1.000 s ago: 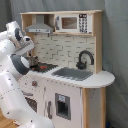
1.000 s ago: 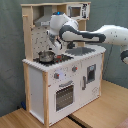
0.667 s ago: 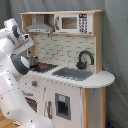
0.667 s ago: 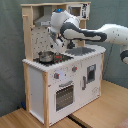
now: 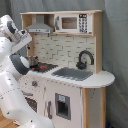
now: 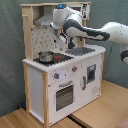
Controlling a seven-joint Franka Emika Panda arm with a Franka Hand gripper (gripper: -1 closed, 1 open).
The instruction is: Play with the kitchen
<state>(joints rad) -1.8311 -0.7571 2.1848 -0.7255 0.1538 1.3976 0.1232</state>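
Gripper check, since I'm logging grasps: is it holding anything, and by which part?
Cannot be told. In the second exterior view the gripper hangs above the stovetop, beside the pot, but no grasp shows.

On the kitchen counter, a pot sits at the second exterior view's left end, the sink toward the right end, the faucet behind it.

Kitchen: painted white panels, matt, with pale bare-wood side posts and top frame. Counter smooth white. Small pot on stovetop at 9 o'clock of sink: shiny metal look. Faucet: black, glossy. Robot arm: smooth white plastic shells, slight sheen. Floor: light wood boards.
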